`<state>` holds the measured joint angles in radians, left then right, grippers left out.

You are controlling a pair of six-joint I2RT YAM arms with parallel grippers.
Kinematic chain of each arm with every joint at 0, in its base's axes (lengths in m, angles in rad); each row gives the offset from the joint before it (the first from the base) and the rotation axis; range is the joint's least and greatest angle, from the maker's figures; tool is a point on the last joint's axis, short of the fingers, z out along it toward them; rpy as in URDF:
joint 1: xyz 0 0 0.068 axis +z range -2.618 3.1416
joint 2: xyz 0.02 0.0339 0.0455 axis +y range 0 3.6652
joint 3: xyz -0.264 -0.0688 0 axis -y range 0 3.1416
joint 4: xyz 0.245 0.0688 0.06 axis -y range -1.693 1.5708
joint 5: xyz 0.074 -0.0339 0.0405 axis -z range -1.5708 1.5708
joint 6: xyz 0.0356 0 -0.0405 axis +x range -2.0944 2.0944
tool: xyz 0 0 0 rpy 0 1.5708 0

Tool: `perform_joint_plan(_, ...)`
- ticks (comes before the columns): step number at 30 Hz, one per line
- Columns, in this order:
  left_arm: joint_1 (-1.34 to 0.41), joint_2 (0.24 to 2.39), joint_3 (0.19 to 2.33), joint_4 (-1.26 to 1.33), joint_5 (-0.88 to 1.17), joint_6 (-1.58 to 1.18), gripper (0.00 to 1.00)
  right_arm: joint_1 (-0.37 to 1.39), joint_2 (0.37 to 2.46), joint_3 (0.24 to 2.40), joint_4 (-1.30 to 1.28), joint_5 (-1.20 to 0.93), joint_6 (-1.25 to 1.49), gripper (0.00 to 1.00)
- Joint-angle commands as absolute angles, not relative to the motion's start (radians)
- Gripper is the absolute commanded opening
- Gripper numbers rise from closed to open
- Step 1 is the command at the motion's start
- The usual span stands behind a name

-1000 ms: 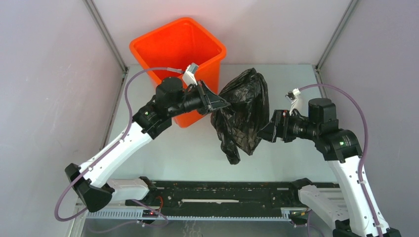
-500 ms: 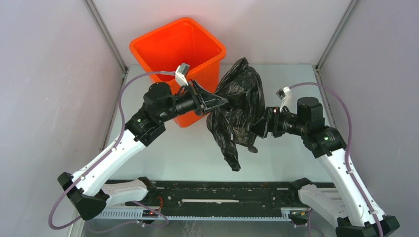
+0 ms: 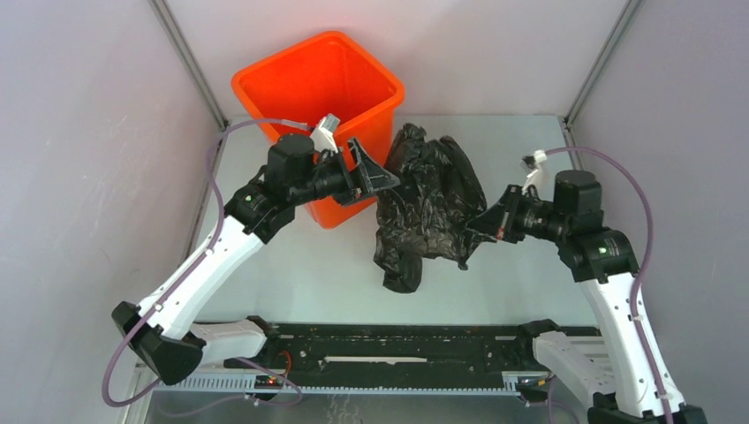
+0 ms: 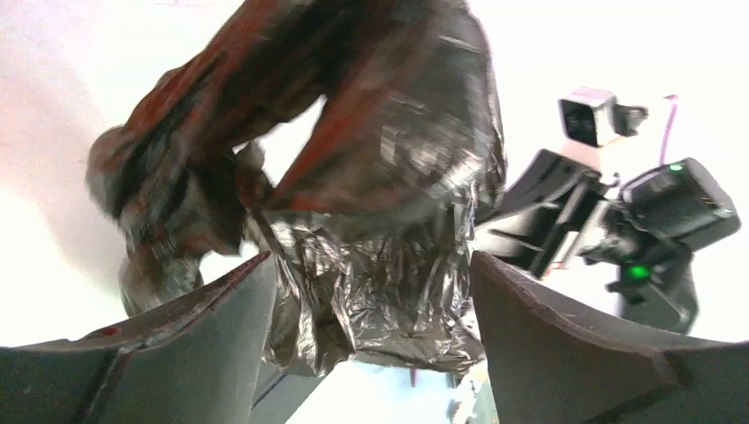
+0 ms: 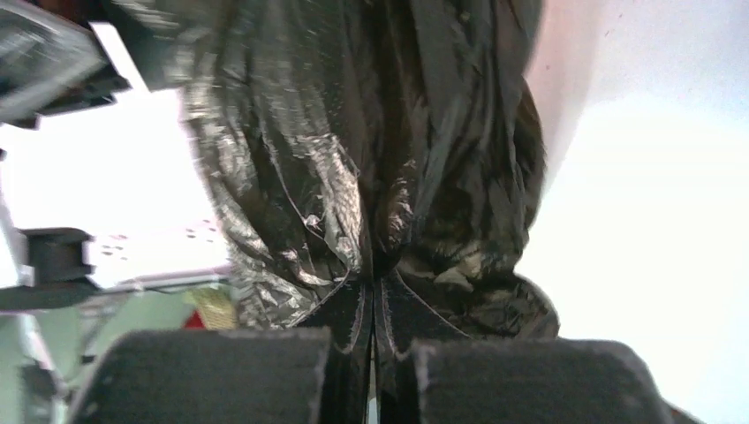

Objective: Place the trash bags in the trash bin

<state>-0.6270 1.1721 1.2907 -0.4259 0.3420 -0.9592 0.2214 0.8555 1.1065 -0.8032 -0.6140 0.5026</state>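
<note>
So: R gripper [image 5: 371, 340] clamped tight on black bag [image 3: 430, 199], pinching a fold on its right side. L gripper [image 4: 371, 263] jaws wide, bag just ahead betw the tips, contact unclear. Bag hangs crumpled just right of orange bin [image 3: 291, 84], outside it.

Overhead view: bright, even, sharp, with only faint soft shadows on the pale surface [image 3: 309, 265]. Both wrist views are overexposed, their backgrounds washed to white. The black bag [image 4: 380, 221] shows silvery glare, and its upper folds smear with blur.
</note>
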Motion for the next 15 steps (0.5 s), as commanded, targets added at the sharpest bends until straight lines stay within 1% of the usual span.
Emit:
perform_joint_plan(1, -0.622, 1.191, 1.431, -0.612, 0.263, -0.740, 0.90, 0.068, 0.834, 1.154, -0.889, -0.820, 0.648, 0.00)
perform_joint_plan(3, -0.624, 1.181, 1.447, -0.624, 0.251, -0.704, 0.96, 0.014, 0.850, 1.155, -0.834, -0.915, 0.745, 0.00)
perform_joint_plan(6, -0.642, 1.165, 1.458, -0.599, 0.274, -0.652, 0.99, 0.008, 0.892, 1.156, -0.688, -1.005, 0.939, 0.00)
perform_joint_plan(10, -0.755, 1.133, 1.497, -0.574, 0.265, -0.489, 1.00, 0.008, 0.938, 1.170, -0.492, -1.079, 1.131, 0.00)
perform_joint_plan(15, -0.943, 1.135, 1.521, -0.578, 0.149, -0.285, 1.00, 0.008, 0.966, 1.210, -0.438, -1.099, 1.189, 0.00)
